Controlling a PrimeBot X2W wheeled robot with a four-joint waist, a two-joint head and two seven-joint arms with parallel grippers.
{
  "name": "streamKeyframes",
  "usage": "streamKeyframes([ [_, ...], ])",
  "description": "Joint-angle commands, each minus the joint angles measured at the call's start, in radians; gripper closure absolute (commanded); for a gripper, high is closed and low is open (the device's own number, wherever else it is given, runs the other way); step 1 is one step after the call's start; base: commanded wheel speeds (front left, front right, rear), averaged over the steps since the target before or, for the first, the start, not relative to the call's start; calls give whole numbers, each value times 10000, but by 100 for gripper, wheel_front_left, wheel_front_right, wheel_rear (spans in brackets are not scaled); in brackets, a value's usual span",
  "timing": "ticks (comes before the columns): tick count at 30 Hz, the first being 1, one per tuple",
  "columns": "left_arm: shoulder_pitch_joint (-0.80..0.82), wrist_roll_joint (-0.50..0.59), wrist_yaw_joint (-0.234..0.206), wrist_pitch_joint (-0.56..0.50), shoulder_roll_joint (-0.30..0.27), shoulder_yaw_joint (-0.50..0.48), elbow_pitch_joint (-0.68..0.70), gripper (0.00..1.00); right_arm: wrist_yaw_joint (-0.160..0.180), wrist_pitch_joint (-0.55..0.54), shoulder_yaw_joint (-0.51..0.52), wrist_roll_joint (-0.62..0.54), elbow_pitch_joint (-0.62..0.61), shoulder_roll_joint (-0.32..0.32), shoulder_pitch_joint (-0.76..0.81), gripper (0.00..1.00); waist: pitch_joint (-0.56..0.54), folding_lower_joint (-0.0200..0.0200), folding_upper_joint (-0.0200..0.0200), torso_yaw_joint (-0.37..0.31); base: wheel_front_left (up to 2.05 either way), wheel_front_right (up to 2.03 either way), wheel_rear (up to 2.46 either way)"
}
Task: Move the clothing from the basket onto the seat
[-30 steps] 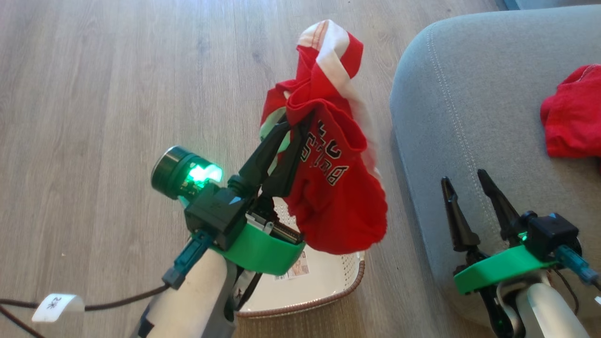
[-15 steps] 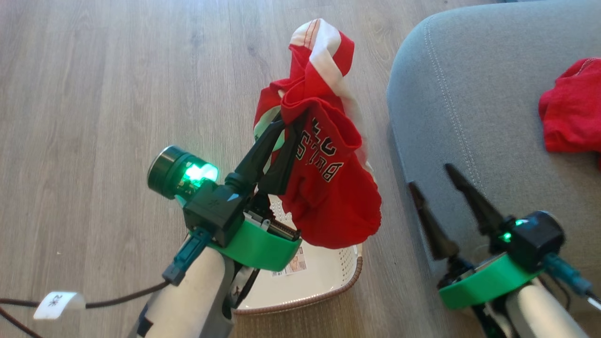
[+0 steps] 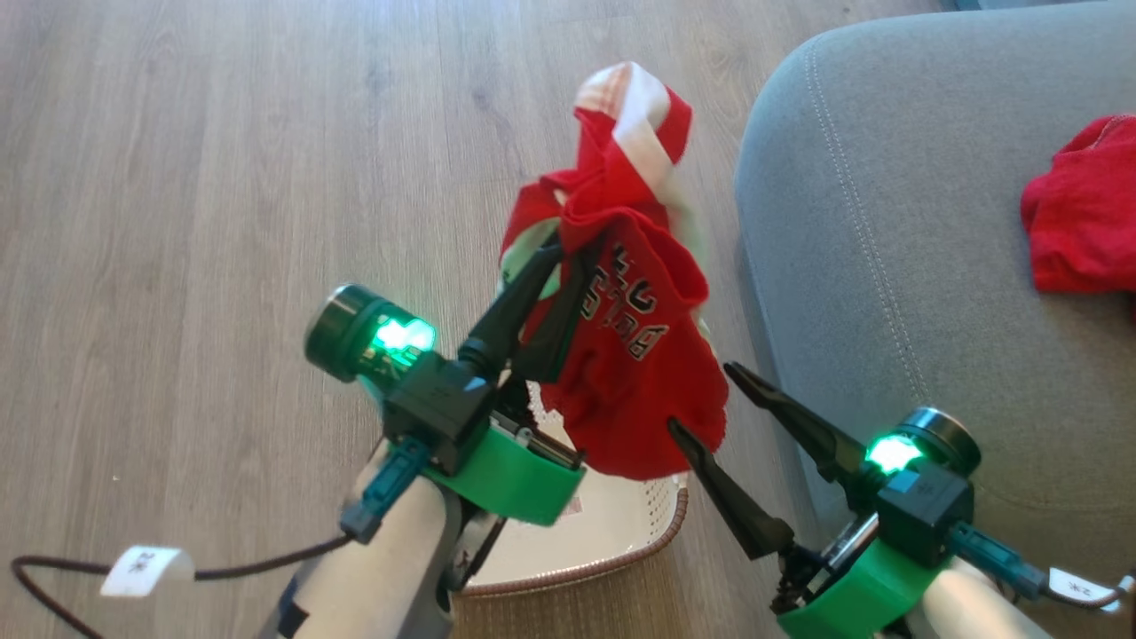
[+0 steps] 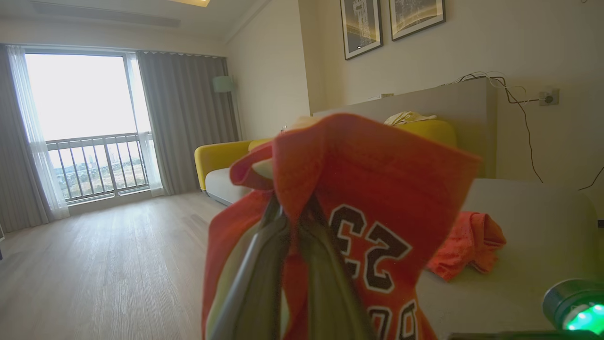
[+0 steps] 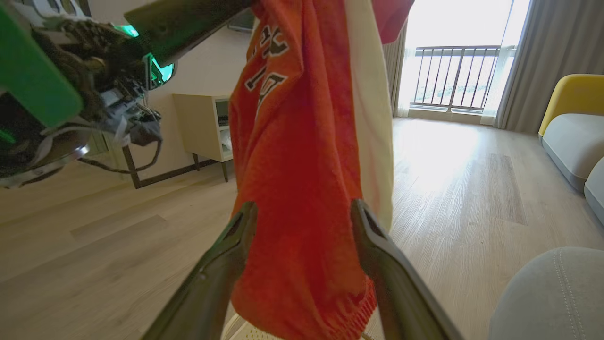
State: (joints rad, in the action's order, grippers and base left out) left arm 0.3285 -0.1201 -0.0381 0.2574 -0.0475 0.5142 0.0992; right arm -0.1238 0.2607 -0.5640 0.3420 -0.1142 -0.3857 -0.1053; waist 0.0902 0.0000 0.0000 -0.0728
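Above the basket (image 3: 612, 524), the left claw (image 3: 570, 257) is clamped shut on a bunched fold of the lettered red garment (image 3: 635, 355), its two dark fingers pressed together with cloth pinched between them. The left wrist view shows the same grip: the left claw (image 4: 292, 212) disappears into a gathered ridge of fabric (image 4: 377, 189), with printed numerals just to its right. From that pinch the garment hangs clear of the basket, its white bands twisted at the top and its lower hem dangling over the basket's right-hand rim.

Beside it, the right claw (image 3: 701, 395) stands wide open and holds nothing, its tips at the garment's lower edge. In the right wrist view the right claw (image 5: 303, 208) straddles the hanging cloth (image 5: 302, 141), one finger on each side; whether they touch it I cannot tell.

Below, the basket sits on the wooden floor (image 3: 222, 222), just beside the grey seat (image 3: 887, 266). On the seat, well apart from both claws, lies the plain red garment (image 3: 1078, 222) in a crumpled heap.
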Motion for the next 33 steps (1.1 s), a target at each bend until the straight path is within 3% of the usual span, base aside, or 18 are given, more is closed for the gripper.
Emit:
streamKeyframes([
  [1,533,97,5,43,-28,-238,310,100,-69,11,-121,-87,-338,-135,-334,0,-3,0,0,29,0,0,0],
  [33,742,-269,95,44,-28,1860,149,100,-69,11,-1072,-1017,1293,294,-1462,0,-177,0,0,369,0,0,0],
])
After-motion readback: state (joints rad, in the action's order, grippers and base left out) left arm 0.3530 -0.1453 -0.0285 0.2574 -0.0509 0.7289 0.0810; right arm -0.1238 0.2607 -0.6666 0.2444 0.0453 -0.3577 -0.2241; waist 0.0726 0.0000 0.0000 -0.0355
